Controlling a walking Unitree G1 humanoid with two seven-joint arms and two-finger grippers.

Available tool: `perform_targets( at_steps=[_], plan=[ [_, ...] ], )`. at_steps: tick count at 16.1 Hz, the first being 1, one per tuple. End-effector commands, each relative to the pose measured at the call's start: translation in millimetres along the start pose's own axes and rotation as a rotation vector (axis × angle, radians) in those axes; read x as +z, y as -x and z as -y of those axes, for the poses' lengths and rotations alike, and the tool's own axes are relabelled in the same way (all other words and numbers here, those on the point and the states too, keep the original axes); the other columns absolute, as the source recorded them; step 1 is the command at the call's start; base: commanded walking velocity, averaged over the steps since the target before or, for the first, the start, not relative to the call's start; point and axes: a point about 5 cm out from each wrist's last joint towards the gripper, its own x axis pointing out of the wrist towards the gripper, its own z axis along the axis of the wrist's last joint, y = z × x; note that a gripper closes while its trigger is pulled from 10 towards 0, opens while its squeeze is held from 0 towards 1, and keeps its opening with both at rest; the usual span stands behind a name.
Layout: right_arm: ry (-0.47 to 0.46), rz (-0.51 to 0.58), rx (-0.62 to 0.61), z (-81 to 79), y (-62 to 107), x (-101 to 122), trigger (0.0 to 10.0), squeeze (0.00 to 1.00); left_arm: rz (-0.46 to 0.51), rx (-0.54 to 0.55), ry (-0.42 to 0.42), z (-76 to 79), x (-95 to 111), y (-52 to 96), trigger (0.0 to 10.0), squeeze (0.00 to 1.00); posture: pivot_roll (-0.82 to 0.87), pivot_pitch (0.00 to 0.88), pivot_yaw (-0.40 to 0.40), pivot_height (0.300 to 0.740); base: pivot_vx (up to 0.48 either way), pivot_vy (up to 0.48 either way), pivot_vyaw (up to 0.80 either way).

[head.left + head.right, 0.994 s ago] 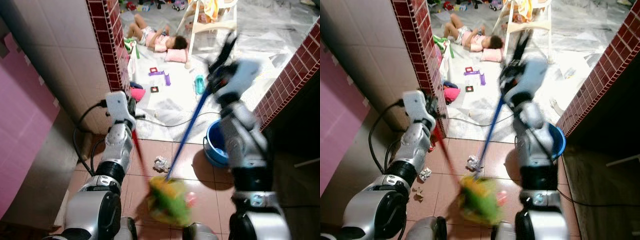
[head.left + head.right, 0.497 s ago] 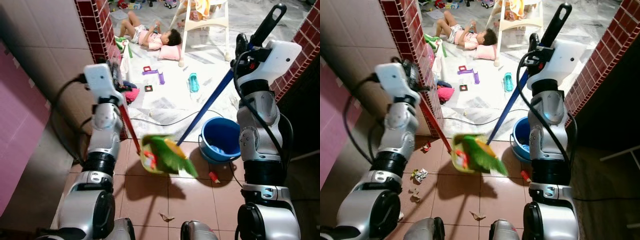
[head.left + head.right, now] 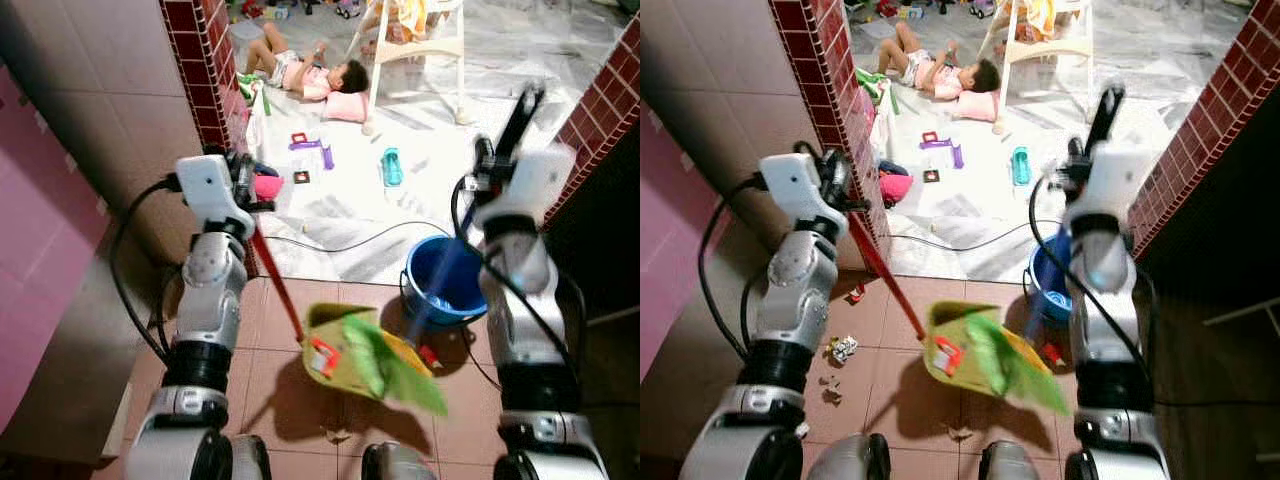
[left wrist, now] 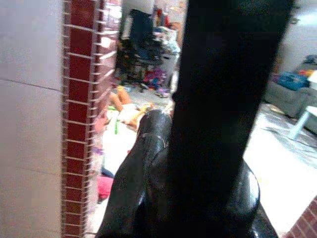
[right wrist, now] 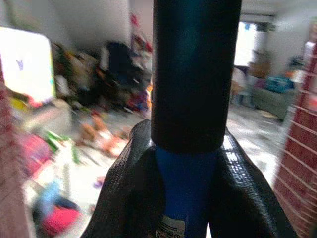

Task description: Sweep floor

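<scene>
My left gripper is shut on the red handle of a yellow-green dustpan, which hangs tilted just above the brown floor tiles. In the left wrist view its fingers close round the handle's black end. My right gripper is shut on the broom's blue handle below its black grip. The broom's green bristles lie across the dustpan's mouth. Crumpled paper and small scraps lie on the tiles by the left wall.
A blue bucket stands on the tiles under my right arm. A red brick pillar is on the left and a brick wall on the right. Beyond, a person lies on the white floor by a white chair, among toys and a cable.
The dustpan and broom head have swung to the right, nearer the bucket. My right gripper has moved level with the broom handle. The view has shifted slightly.
</scene>
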Motion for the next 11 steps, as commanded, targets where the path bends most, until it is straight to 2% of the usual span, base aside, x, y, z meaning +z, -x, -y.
perform_targets(
  at_steps=[1, 4, 7, 8, 11],
  plan=[
    [0.082, -0.044, -0.030, 8.7, 5.3, -10.4, 10.0, 0.00, 0.197, 0.015, -0.038, -0.9, 46.4, -7.1, 10.0, 0.00, -0.15, 0.050, 0.009, 0.740, 0.000, 0.000, 0.00],
    [0.121, -0.118, -0.090, 10.9, 18.7, -27.2, 10.0, 0.00, 0.200, 0.036, -0.121, -1.6, 51.7, -0.5, 10.0, 0.00, -0.14, 0.044, 0.012, 0.740, 0.000, 0.000, 0.00],
    [0.131, -0.082, -0.078, -1.8, 21.0, -26.1, 10.0, 0.00, 0.161, 0.011, -0.163, -2.3, 42.3, 10.2, 10.0, 0.00, -0.11, 0.041, 0.012, 0.740, 0.000, 0.000, 0.00],
    [0.128, -0.104, -0.088, -6.1, 21.2, -30.4, 10.0, 0.00, 0.148, -0.004, -0.180, -2.0, 41.1, 12.8, 10.0, 0.00, -0.09, 0.036, 0.008, 0.740, 0.000, 0.000, 0.00],
    [0.084, -0.150, -0.143, -9.5, 25.7, -38.9, 10.0, 0.00, 0.133, 0.000, -0.240, -5.8, 41.7, 10.8, 10.0, 0.00, -0.09, 0.013, 0.028, 0.740, 0.000, 0.000, -0.80]
  ],
)
